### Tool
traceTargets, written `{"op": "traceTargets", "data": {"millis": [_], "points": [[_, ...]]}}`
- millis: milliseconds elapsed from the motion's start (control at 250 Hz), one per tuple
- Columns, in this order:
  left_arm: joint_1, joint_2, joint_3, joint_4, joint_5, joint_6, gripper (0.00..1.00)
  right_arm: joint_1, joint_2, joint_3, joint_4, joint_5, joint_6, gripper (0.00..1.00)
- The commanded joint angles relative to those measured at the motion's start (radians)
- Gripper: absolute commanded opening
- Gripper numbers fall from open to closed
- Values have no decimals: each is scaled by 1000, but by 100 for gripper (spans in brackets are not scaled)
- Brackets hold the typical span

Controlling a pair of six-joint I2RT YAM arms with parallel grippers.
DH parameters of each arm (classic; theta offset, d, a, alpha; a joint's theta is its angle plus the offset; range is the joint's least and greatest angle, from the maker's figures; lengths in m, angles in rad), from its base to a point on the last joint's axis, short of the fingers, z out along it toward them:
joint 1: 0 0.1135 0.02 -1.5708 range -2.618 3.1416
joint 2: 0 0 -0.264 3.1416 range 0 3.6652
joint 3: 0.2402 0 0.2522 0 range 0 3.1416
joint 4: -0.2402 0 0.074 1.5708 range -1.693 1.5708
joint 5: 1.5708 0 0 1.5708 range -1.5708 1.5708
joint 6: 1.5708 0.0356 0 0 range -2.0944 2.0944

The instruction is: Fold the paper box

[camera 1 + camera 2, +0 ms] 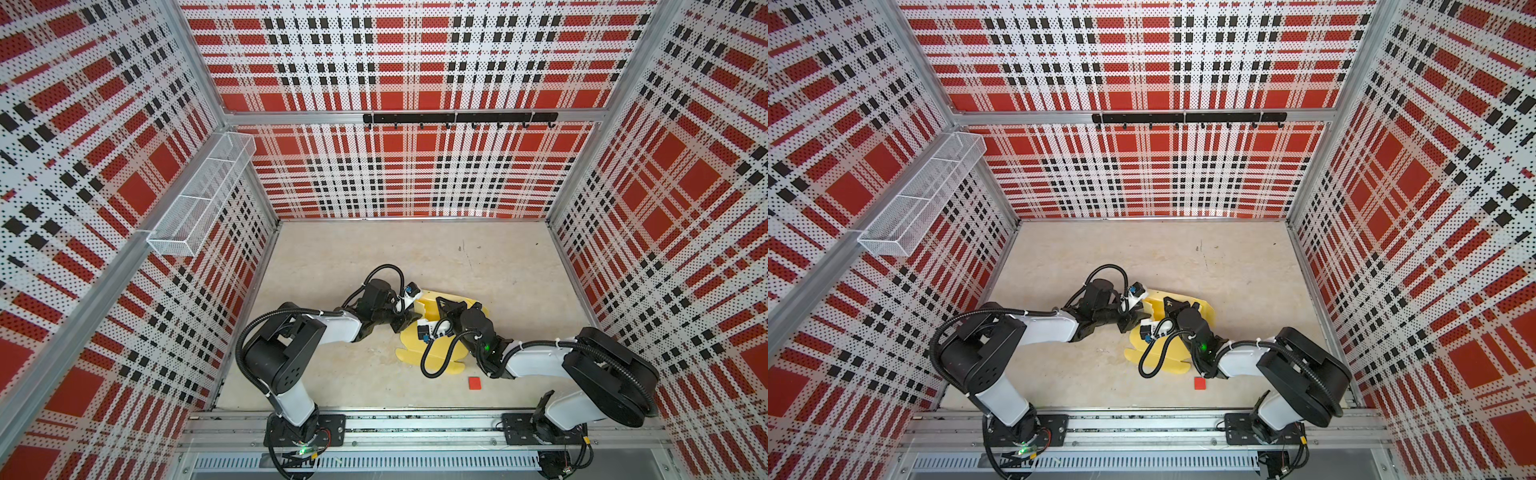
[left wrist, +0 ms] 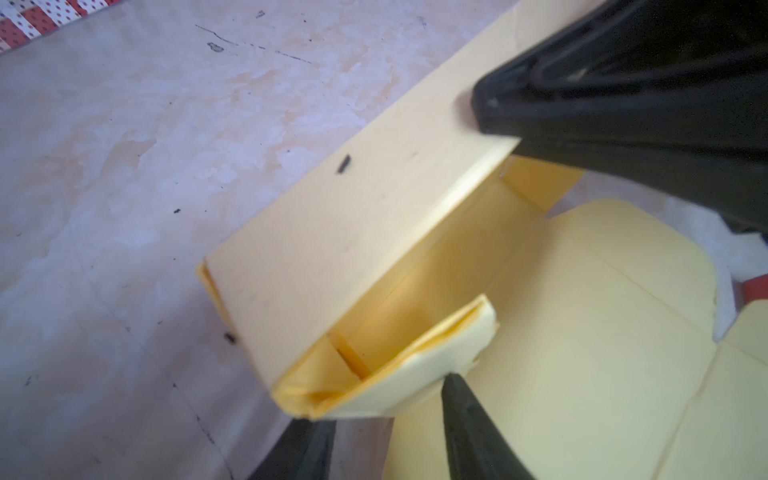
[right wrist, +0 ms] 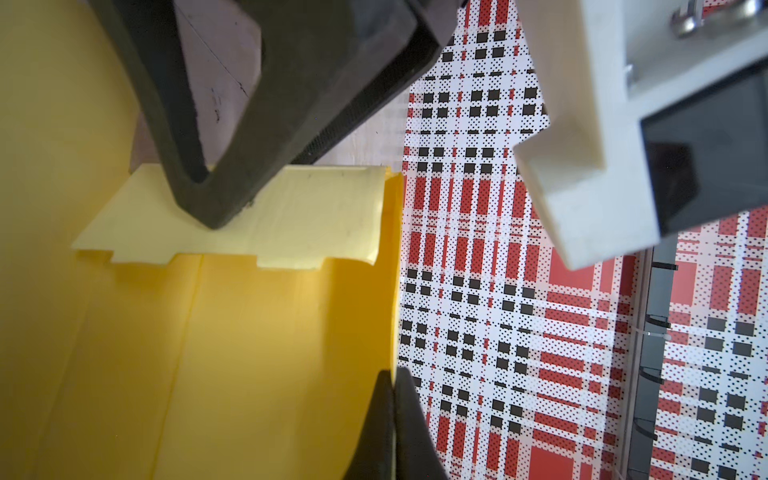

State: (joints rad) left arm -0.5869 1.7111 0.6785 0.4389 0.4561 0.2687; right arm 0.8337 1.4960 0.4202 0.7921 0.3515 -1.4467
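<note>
Half-folded paper box (image 1: 409, 343) lower centre on bench (image 1: 374, 257). L gripper (image 2: 382, 399) jaws half apart, astride folded end flap. R gripper (image 3: 392, 374) clamped on raised wall edge.

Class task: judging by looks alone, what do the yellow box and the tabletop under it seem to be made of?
The paper box: thin matte card, pale yellow; it holds sharp creases and shows thin cut edges. The tabletop: hard, smooth, marbled beige-grey, perhaps laminate or stone-look sheet, scuffed with dark marks.
</note>
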Motion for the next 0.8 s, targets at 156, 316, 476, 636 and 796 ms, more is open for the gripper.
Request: {"op": "traceTargets", "data": {"millis": [156, 316, 476, 636, 796], "points": [[-11, 42, -60, 321, -21, -36, 43, 58, 31, -34, 16, -6, 3, 0], [-23, 58, -65, 377, -72, -75, 40, 82, 38, -46, 12, 26, 0, 0], [-41, 88, -72, 432, -127, -75, 35, 82, 50, -42, 26, 58, 1, 0], [-61, 103, -66, 450, -173, -87, 33, 85, 51, -50, 31, 63, 6, 0], [-77, 115, -59, 466, -222, -103, 32, 87, 58, -47, 54, 73, 19, 0]]}}
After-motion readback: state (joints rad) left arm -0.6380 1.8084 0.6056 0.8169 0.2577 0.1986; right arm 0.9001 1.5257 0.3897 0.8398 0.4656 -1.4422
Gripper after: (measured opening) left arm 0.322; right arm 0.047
